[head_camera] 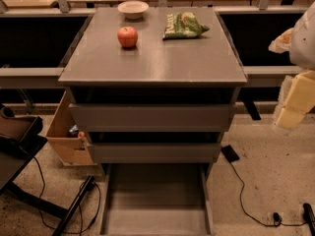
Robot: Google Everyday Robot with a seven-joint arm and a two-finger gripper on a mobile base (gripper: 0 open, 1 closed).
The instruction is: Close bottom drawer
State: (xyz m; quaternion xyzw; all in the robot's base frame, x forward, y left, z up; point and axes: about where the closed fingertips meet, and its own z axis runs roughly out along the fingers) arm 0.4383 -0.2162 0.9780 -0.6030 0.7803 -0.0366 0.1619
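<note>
One gripper [290, 113] hangs at right edge, apart from cabinet [152, 63] — open or closed, can't tell. Bottom drawer [155, 203] pulled out toward cam, below mid drawer [152, 152]. On top: apple [127, 36], bowl [133, 9], snack bag [183, 25].

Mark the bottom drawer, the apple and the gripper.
bottom drawer [155, 198], camera view, bare tray floor.
apple [127, 36], camera view, middle of its front.
gripper [290, 113], camera view, pale lower end at right edge.
</note>
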